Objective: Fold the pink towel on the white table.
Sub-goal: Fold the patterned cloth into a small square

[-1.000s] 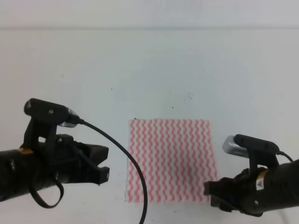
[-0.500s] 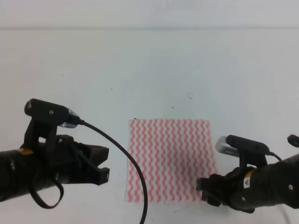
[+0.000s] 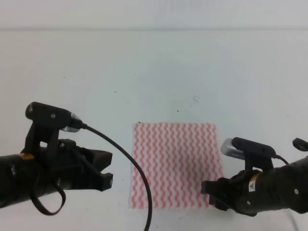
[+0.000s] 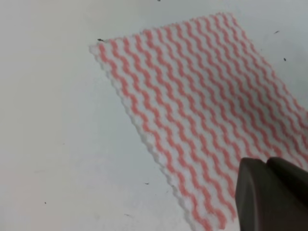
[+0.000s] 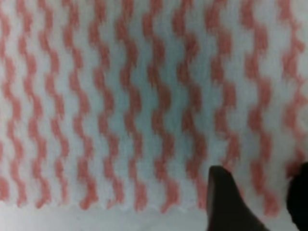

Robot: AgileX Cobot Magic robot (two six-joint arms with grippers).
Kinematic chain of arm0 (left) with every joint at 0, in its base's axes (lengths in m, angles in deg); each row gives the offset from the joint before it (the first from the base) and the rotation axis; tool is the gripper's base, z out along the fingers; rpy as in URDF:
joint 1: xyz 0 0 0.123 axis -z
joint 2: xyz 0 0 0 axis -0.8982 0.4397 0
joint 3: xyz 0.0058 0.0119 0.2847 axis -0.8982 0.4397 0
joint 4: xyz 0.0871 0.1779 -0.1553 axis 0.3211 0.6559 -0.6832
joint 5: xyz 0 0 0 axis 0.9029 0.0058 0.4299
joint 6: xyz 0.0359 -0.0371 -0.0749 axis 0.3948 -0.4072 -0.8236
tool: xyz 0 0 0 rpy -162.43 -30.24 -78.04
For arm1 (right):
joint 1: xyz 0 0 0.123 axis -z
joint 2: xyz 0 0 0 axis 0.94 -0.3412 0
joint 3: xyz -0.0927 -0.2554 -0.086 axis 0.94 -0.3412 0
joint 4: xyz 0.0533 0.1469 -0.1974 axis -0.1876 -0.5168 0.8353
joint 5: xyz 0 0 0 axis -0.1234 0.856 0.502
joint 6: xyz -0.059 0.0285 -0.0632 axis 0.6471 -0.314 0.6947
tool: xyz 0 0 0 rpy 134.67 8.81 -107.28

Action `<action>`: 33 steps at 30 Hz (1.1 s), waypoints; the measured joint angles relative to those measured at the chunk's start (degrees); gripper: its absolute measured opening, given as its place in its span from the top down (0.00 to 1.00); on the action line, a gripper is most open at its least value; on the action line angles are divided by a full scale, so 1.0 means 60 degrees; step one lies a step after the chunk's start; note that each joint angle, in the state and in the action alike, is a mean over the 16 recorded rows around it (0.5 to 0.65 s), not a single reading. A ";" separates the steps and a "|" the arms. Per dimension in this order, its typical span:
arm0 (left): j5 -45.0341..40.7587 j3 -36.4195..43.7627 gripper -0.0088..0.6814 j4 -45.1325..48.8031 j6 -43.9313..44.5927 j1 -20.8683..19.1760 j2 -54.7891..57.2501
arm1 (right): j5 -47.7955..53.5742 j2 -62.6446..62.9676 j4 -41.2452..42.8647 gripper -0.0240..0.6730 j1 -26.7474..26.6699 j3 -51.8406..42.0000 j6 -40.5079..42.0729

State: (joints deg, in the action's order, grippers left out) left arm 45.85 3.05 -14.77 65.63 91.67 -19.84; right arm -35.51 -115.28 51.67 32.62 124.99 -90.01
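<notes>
**Towel flat, right gripper at its near corner**

High view: the thin pink-and-white zigzag-striped towel lies flat on the plain white table. The left gripper, parted and empty, waits beside it.

Right wrist view: the right gripper hangs parted, empty, over the near hem. Limp, light cloth; pinch a corner.

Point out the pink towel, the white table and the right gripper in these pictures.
pink towel [image 3: 175,163], exterior high view, middle of the striped cloth.
white table [image 3: 154,72], exterior high view, bare tabletop beyond the towel.
right gripper [image 3: 210,191], exterior high view, its fingers at the towel's near right corner.
</notes>
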 joint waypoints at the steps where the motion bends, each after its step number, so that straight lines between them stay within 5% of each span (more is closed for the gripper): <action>1: 0.0000 0.0000 0.99 0.0000 0.0001 0.0000 0.0000 | 0.0006 0.0004 0.0000 0.57 0.0003 -0.0006 0.0000; 22: -0.0048 0.0000 0.99 0.0000 0.0115 0.0001 0.0006 | 0.0033 -0.0009 0.0001 0.91 0.0003 0.0034 0.0002; 33: -0.0217 0.0002 0.99 -0.0003 0.1530 -0.0002 -0.0013 | -0.0032 0.0175 0.0028 0.98 0.0008 0.0310 0.0017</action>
State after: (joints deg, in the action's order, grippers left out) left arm 44.55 3.06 -14.79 74.81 91.66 -19.92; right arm -35.70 -114.24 51.84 32.67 126.85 -89.91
